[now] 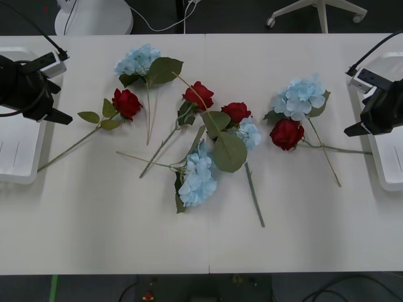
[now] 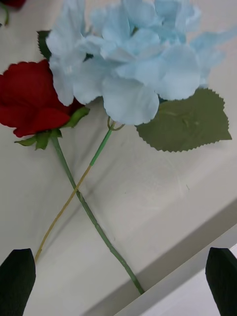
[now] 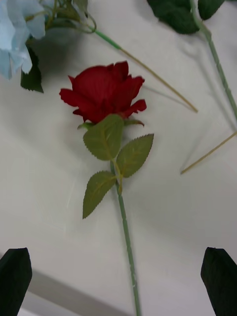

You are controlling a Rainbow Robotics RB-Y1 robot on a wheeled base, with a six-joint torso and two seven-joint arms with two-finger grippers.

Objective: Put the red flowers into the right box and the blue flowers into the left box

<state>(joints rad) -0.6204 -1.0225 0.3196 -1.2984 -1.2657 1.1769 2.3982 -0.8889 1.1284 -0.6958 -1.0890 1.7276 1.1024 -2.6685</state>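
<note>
Fingers of both the left gripper (image 3: 118, 281) and right gripper (image 2: 118, 281) are spread, empty; every red fabric rose (image 1: 127, 102) and pale blue hydrangea (image 1: 301, 95) lies between the white plastic trays (image 1: 19, 170); nothing sorted.

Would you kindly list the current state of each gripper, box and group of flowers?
Left gripper: open, over the left box, empty.
Right gripper: open, over the right box, empty.
Shallow white plastic left box: no flowers inside.
Shallow white plastic right box: no flowers inside.
Deep-red artificial roses: lying on the table, unsorted.
Pale blue hydrangea-like flowers: lying on the table, unsorted.
</note>
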